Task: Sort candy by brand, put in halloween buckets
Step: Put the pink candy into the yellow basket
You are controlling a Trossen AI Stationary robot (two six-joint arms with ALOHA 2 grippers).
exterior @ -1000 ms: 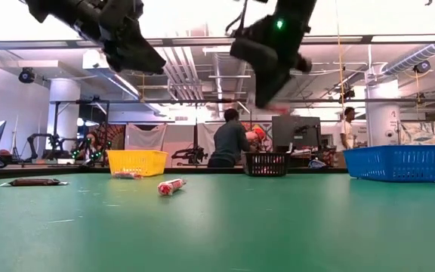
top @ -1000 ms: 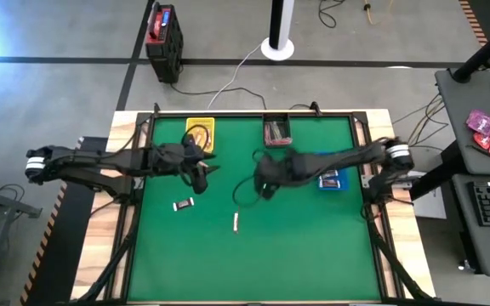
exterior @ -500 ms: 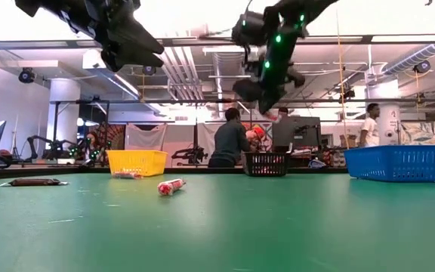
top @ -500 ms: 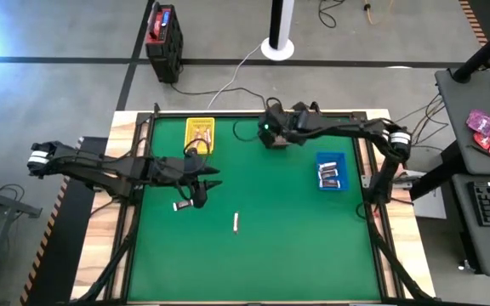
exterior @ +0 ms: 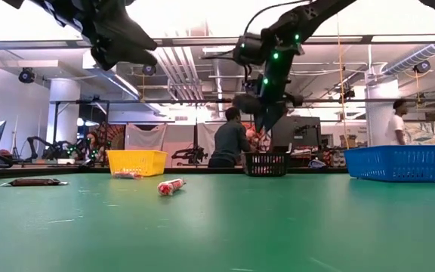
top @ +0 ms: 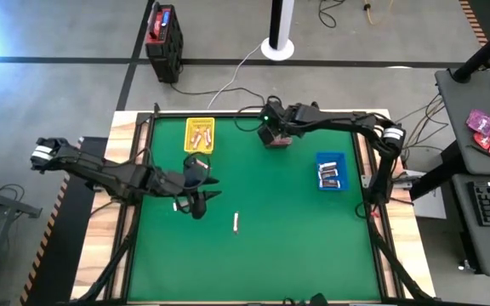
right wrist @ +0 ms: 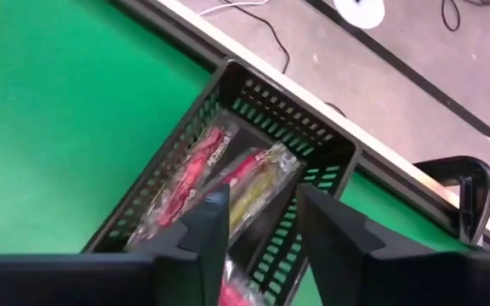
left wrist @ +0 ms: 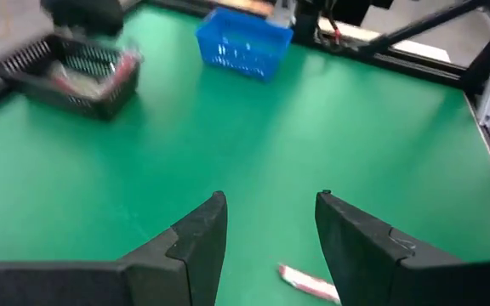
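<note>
Three small bins line the far side of the green table [top: 296,246]: a yellow bin [top: 199,134], a black bin [right wrist: 228,191] and a blue bin [top: 331,171]. Three loose candies lie out on the felt: a dark-wrapped bar [top: 179,205] just beside the left gripper [top: 199,204], a pink-red bar [top: 236,223] nearer the middle, apart from both arms, and another piece just in front of the yellow bin. At table height a red-and-white wrapped piece [exterior: 170,186] and a flat dark bar [exterior: 33,181] show in front of the yellow bin. Several pink-red and clear wrappers [right wrist: 228,183] are heaped in the black bin; dark bars lie in the blue one; pale pieces in the yellow. No brand lettering can be read on any wrapper.

Left gripper hovers high over the table with its fingers spread and nothing between them. Right gripper [right wrist: 258,229] hangs directly above the black bin, fingers parted, holding nothing. Two people stand in the room beyond the table.
</note>
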